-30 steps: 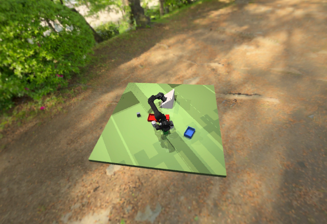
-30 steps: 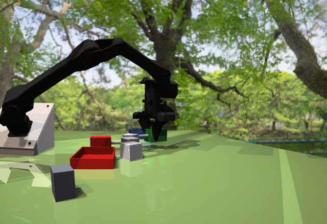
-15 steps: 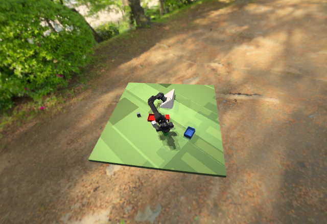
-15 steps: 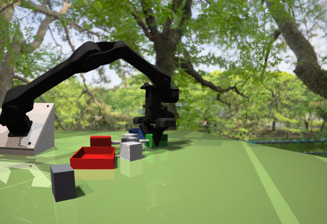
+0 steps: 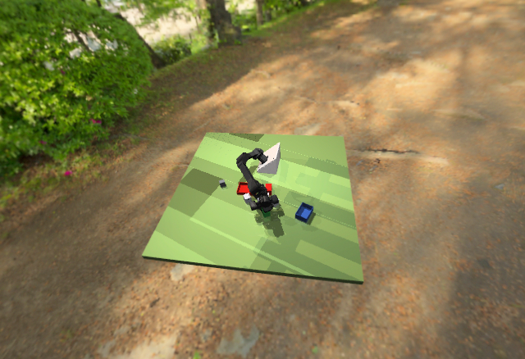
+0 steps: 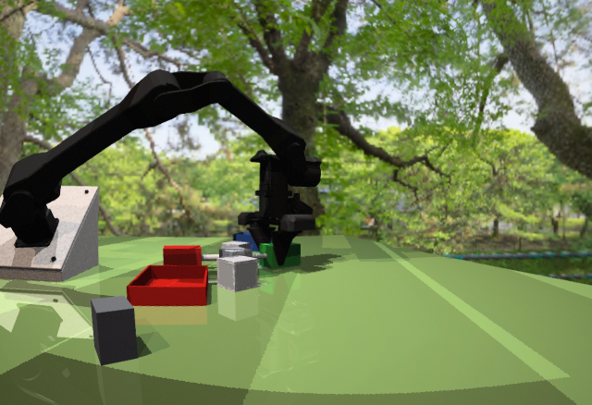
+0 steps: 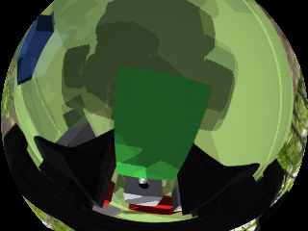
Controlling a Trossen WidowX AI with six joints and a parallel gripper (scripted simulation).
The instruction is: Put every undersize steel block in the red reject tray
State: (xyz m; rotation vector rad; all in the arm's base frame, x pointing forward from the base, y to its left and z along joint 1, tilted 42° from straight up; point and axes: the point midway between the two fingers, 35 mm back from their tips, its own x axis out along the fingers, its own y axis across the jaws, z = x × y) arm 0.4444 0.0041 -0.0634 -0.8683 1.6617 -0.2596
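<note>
Green GO gauge (image 6: 292, 254) (image 7: 156, 122) clamped in gripper (image 5: 266, 207) (image 6: 280, 248) (image 7: 150, 133), low over table (image 5: 212, 236) (image 6: 382, 334). Relative to red reject tray (image 5: 238, 193) (image 6: 166, 295): gauge well apart; pale block (image 5: 247, 197) (image 6: 237, 273) just beside; dark block (image 5: 222, 184) (image 6: 115, 331) apart; blue tray (image 5: 304, 218) (image 6: 243, 237) (image 7: 35, 50) farther off, beyond gauge.

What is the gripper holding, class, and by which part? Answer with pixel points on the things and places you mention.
The gripper (image 5: 266, 211) (image 6: 273, 254) (image 7: 150, 133) holds the green GO gauge (image 5: 266, 214) (image 6: 292, 253) (image 7: 156, 120) by its block-shaped green handle, one finger on each side; the thin pin is left free.
</note>
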